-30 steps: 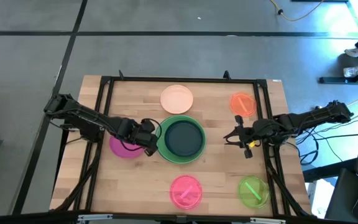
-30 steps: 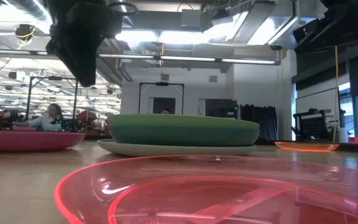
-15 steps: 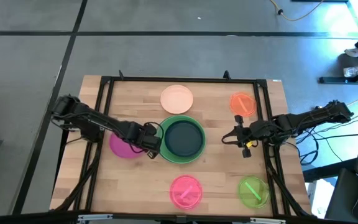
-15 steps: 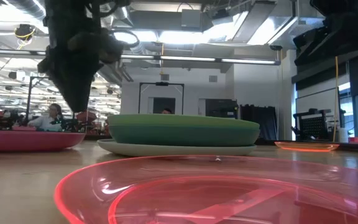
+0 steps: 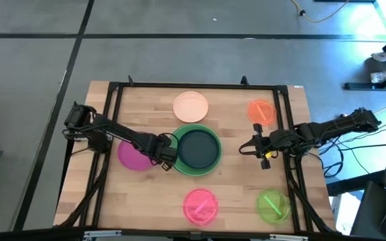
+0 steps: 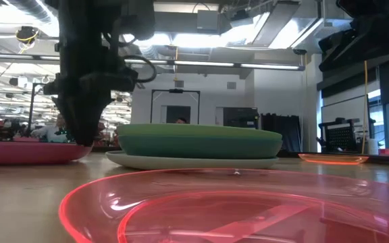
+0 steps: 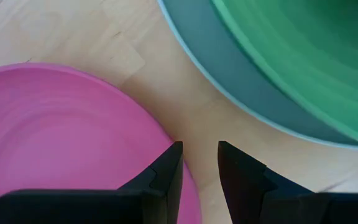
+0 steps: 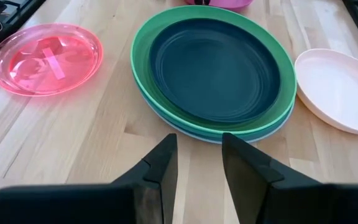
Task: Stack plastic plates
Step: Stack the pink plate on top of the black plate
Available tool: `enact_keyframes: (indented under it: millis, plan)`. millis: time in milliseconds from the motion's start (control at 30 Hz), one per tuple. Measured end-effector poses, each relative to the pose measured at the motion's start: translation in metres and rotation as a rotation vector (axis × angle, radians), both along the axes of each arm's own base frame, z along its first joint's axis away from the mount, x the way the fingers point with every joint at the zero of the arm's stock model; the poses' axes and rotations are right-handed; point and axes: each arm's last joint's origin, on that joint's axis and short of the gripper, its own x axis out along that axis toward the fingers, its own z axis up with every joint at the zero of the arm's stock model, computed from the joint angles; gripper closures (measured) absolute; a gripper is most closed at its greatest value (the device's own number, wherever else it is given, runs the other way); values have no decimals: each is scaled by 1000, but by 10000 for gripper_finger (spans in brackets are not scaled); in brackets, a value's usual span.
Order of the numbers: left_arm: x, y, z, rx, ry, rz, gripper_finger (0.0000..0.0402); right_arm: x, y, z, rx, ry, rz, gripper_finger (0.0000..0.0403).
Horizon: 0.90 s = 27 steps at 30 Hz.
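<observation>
- Left end effector (image 7: 196, 163) open, low, straddling the magenta plate (image 7: 61, 137) rim.
- Judgement: close squarely on the rim, lift clear of the adjacent green plate stack (image 5: 196, 149).
- Right end effector (image 8: 194, 158) open, waiting.

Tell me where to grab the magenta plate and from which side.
Grip the magenta plate by its thin rim on the side facing the green stack. It lies flat, so only the edge offers purchase, and the left gripper is already open over that rim.
</observation>
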Motion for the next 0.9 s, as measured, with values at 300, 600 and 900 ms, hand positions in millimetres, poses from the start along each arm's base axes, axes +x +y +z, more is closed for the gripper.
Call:
enact_keyframes:
  millis: [300, 600, 900]
  plan:
    - [1, 5, -5, 5, 29, -2, 308, 0, 0, 0, 0, 0, 0, 288]
    - [-6, 5, -5, 8, 98, 24, 308, 0, 0, 0, 0, 0, 0, 288]
    - [-2, -2, 7, 24, 93, 9, 308, 0, 0, 0, 1, -2, 0, 288]
